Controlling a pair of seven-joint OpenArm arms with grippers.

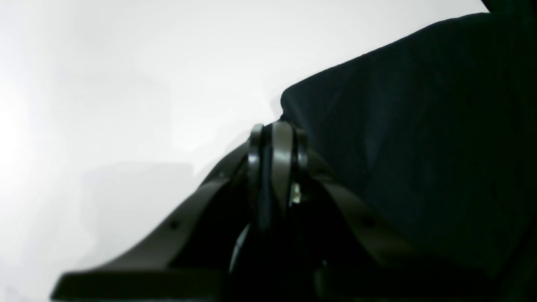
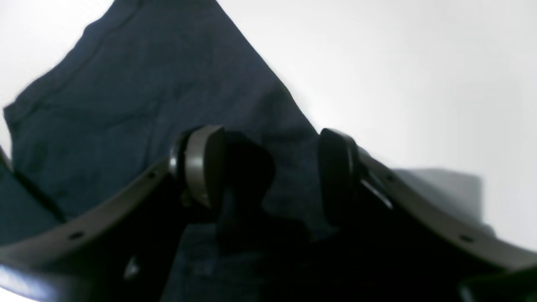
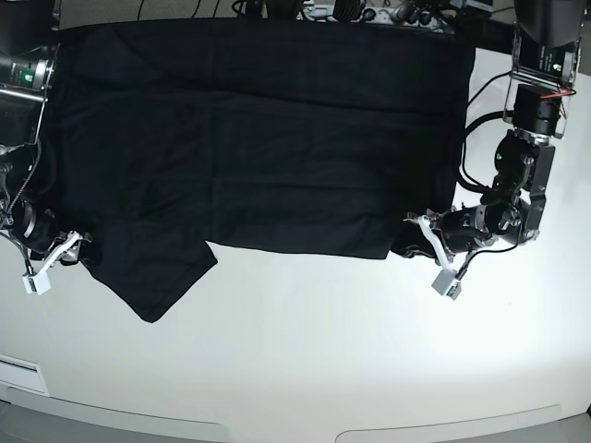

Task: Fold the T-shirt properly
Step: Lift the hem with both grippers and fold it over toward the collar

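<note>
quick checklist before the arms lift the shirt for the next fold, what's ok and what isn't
1. Left gripper shut at the T-shirt edge: ok, its fingers are pressed together at the cloth's corner.
2. Cloth actually pinched by the left gripper: ok, the fingers hold the cloth between them.
3. Right gripper shut: not ok, its fingers stand apart with cloth between them.
4. Both grippers at the shirt's near edge: ok in the base view, one at each end.
5. Shirt flat: not ok, the sleeve sticks out over the white table.
</note>
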